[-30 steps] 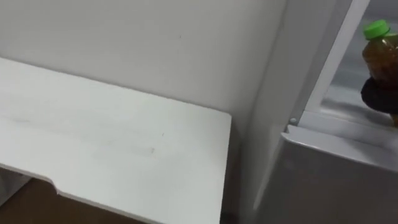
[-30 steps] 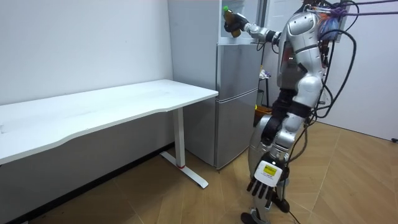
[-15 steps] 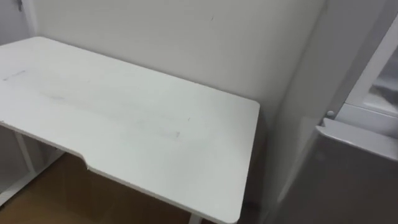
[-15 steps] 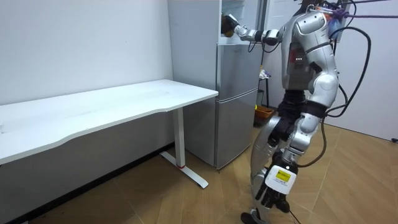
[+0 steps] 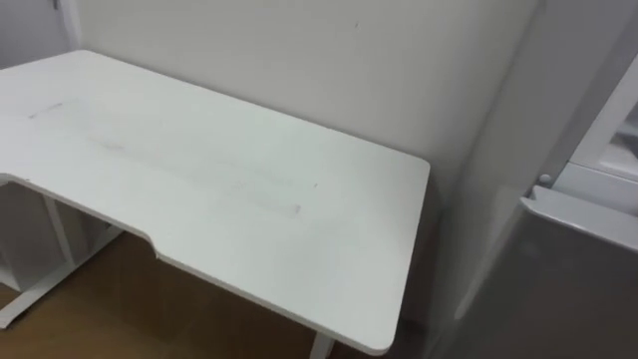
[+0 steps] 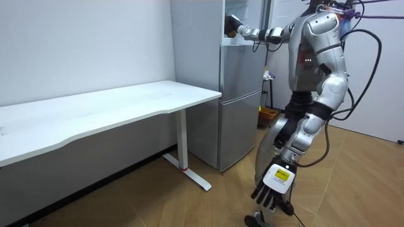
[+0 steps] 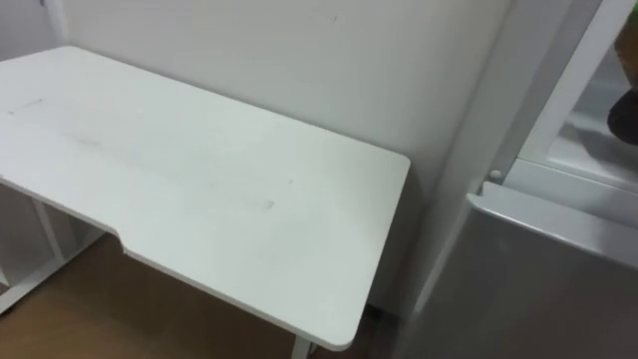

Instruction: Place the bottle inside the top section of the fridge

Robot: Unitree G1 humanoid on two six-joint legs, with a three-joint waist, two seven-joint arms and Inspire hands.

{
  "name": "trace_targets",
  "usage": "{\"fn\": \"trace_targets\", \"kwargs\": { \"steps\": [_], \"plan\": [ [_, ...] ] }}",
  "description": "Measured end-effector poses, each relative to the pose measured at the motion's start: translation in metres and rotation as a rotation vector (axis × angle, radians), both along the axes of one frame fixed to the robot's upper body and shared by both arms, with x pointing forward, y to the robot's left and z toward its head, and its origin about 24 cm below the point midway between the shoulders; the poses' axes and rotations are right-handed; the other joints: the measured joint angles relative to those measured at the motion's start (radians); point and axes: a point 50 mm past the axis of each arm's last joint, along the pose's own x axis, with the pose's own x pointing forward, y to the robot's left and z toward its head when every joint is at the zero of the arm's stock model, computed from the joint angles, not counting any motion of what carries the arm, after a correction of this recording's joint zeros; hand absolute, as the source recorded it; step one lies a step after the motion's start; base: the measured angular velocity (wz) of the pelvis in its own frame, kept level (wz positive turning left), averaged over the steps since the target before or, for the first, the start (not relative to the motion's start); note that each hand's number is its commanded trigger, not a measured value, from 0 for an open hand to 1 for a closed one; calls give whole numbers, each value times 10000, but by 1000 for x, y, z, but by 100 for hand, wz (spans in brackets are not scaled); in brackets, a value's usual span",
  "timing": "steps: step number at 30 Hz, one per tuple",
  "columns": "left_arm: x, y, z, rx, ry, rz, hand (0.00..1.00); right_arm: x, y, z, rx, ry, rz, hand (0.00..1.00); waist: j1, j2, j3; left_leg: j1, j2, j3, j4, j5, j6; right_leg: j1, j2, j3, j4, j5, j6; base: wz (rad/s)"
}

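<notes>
By a white desk (image 5: 239, 189), the right hand (image 6: 233, 26) is inside the upper fridge (image 6: 247, 14), grip unclear; left hand (image 6: 270, 189) hangs relaxed.

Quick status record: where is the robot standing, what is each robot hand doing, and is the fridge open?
robot: stands facing the fridge, with the white table beside the fridge
fridge: upper compartment open
right robot hand: at the upper compartment, arm stretched out
left robot hand: hangs low by the legs, fingers relaxed, holding nothing
bottle: too small and dark to tell apart from the right robot hand
</notes>
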Motion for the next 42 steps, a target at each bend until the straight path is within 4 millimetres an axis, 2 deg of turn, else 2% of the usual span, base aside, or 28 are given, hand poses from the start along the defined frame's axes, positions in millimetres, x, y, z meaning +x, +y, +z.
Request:
{"fn": "trace_targets", "kwargs": {
  "steps": [1, 6, 19, 27, 31, 36, 42],
  "plan": [
    [0, -1, 0, -14, 56, -32, 0, -1, -1, 0, -11, 80, -19, 0, 37, 12, -3, -6, -2, -7, 4, 2, -2, 1, -2, -9, 1, 1, -2, 0],
    [0, -1, 1, 63, 211, 31, 0, -1, -3, 0, 54, 196, 74, 0, 35, 46, -22, -24, -33, -30, 15, 9, -2, 1, -26, -46, 3, -1, -3, 1],
    [14, -10, 1, -249, -110, 29, 0, -3, -9, -13, 423, 1108, 183, 0, 22, 32, -33, 25, -55, 6, 36, 141, 31, -2, -88, -50, 43, -40, -72, 0],
    [18, -9, 1, -304, -172, 29, 0, -6, -13, -22, 1027, 1525, 301, 0, 32, -21, -65, 86, -2, 138, 42, 143, 29, -135, -79, 52, 64, -16, -123, -6],
    [17, -9, 1, -290, -134, 33, 0, -7, -16, -27, 1309, 1662, 319, 0, 29, -166, -109, 125, -6, 151, -7, 144, 28, -132, -83, 66, 68, -16, -123, 0],
    [17, -9, 1, -325, -106, 23, 0, -7, -17, -29, 1474, 1691, 286, 0, -37, -288, -56, 134, -2, 152, 28, 139, 28, -61, -71, 43, 15, -14, -113, 0],
    [13, -7, 1, -337, 4, 32, 0, -7, -16, -28, 1803, 1526, 476, 0, -175, -300, -58, 134, -7, 144, 21, 135, 34, 30, -52, 80, 35, -12, -94, 2]
  ]
}}
